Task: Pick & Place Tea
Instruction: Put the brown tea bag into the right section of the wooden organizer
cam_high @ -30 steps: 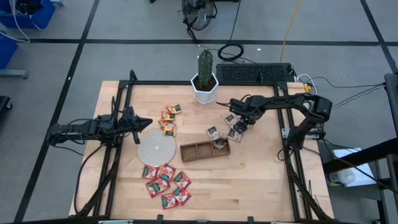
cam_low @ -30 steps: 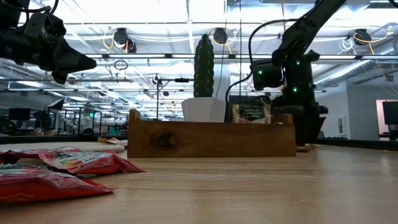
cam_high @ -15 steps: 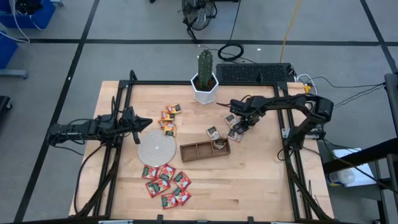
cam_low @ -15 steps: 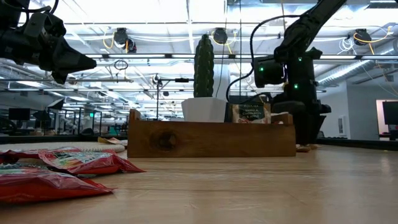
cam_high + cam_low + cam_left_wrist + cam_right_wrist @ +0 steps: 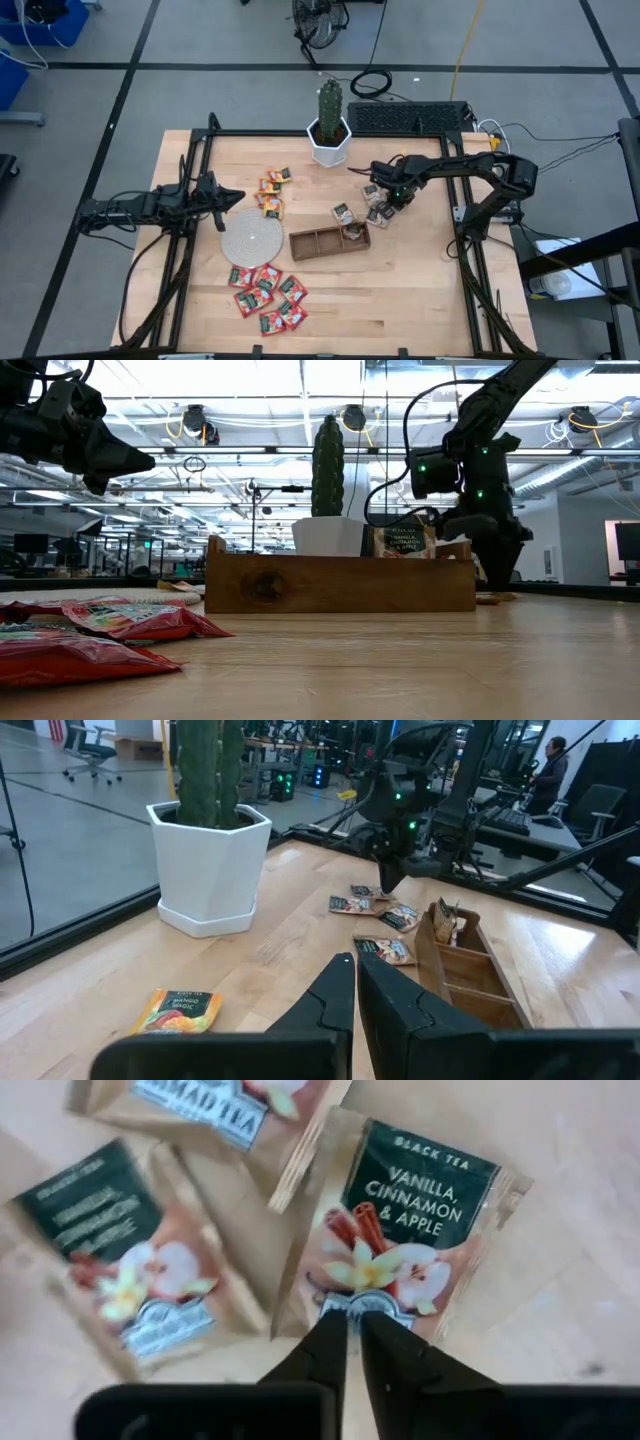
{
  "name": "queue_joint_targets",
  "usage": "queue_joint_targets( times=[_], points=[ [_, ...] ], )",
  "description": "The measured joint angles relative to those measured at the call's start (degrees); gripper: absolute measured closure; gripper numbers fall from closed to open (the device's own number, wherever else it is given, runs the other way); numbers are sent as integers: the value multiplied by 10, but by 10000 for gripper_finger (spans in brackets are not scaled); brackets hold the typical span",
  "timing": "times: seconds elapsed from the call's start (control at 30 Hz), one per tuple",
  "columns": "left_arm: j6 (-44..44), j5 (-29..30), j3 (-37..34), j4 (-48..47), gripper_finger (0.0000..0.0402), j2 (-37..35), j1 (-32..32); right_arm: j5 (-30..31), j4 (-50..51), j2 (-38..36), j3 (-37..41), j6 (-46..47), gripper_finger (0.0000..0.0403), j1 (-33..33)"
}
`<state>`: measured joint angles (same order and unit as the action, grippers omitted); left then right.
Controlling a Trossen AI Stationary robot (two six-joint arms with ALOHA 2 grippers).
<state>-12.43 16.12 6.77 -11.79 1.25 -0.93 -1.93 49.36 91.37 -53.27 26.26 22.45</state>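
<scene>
- Right gripper (image 5: 347, 1323): fingers nearly shut at the lower edge of a whitish vanilla-cinnamon sachet (image 5: 405, 1230), opening, not holding it.
- Sister sachets (image 5: 125, 1270): flat alongside, beside the tray (image 5: 330, 241).
- Left gripper (image 5: 354, 982): clenched empty, parked above the disc (image 5: 249, 236).
- Surface (image 5: 430, 290): pale wood; red sachets (image 5: 268, 295) and orange sachets (image 5: 272, 192) clustered apart; potted cactus (image 5: 329, 125) at far edge.
- Room: open workshop.

The pale wooden surface (image 5: 420, 270) carries red-and-green sachets (image 5: 267, 296) at its near left and orange-yellow sachets (image 5: 272, 190) farther back. The whitish sachets (image 5: 408, 1230) bear a dark green panel with white lettering. The tray (image 5: 312, 243) is brown, the disc (image 5: 250, 236) pale grey, the cactus (image 5: 330, 102) green in a white pot (image 5: 329, 148).
</scene>
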Motion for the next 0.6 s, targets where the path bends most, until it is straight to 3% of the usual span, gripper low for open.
queue_joint_targets(
  times=[0.17, 0.47, 0.6],
  points=[
    [0, 0, 0, 0, 380, 0, 0, -11, -9, -28, -1, -28, 311, 0],
    [0, 0, 0, 0, 380, 0, 0, 33, -82, -31, 28, 8, 141, 6],
    [0, 0, 0, 0, 380, 0, 0, 35, -103, -32, 72, 35, 123, 18]
  ],
)
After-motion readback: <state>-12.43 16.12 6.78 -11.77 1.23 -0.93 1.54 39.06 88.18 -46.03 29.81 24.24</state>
